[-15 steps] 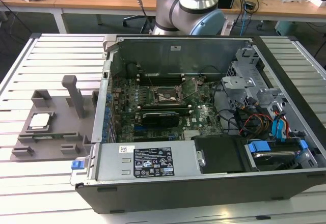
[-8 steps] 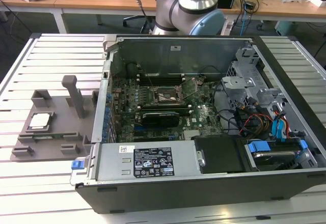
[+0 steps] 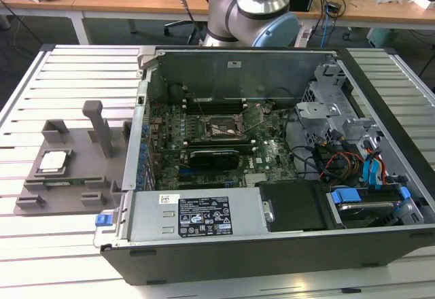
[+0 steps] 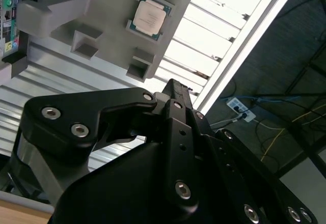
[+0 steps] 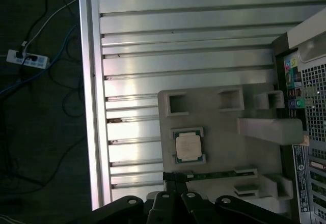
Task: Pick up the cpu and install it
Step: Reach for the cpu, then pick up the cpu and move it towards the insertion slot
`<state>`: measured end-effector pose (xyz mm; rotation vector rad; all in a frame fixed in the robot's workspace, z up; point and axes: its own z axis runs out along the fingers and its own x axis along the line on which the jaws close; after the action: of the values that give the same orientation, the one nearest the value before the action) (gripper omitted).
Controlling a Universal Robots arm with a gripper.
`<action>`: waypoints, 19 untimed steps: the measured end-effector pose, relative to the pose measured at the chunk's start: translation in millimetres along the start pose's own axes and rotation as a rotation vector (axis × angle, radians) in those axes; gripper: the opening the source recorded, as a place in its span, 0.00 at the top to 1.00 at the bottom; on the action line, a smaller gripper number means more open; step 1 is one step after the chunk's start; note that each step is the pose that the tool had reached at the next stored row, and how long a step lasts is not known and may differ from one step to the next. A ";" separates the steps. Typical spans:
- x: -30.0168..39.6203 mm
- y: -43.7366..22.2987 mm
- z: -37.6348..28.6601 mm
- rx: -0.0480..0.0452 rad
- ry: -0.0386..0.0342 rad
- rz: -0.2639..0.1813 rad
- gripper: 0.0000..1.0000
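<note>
Exterior view, its left first: grey plastic tray [image 3: 78, 177] lies flat on the slatted aluminium bench [image 3: 68, 68], with an upright post [image 3: 100, 128] near its middle. The cpu [image 3: 53, 162] sits in a square pocket on the tray's left part, metal top up, well apart from the case. Just right of the tray is the open computer case [image 3: 272, 258], lying on its side. Inside it the motherboard carries the black socket frame [image 3: 219, 130] roughly mid-board, and its centre looks unfilled, so the cpu is not installed. The power supply with a label [image 3: 197, 214] runs along the near wall. The drive cage with blue latches [image 3: 353, 197] and red and blue cabling fills the case's right end. The arm [image 3: 262, 0] stands behind the case's far wall. In both wrist views the cpu [image 4: 149, 14] [image 5: 188, 145] is flat in its tray pocket [image 4: 102, 5] [image 5: 219, 147], and the gripper [image 4: 174, 89] [image 5: 174, 179] is apart from it, not touching it. The gripper is closed. In the first wrist view a thin green board [image 5: 214, 173] lies in a tray slot between the cpu and the gripper. A power strip [image 5: 26, 59] lies on the floor beyond the bench edge.
</note>
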<state>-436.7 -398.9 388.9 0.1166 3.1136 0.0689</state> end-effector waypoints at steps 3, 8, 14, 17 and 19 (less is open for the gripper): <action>0.4 0.0 0.0 0.0000 0.0000 0.000 0.89; 0.7 0.0 -0.1 0.0000 0.0001 0.000 0.89; 1.0 -0.1 -0.1 0.0000 0.0000 0.000 0.89; 1.1 -0.1 -0.1 0.0000 0.0000 0.000 0.89; 1.2 -0.1 -0.1 0.0000 0.0000 0.000 0.89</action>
<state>-438.0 -398.9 388.9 0.1165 3.1137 0.0688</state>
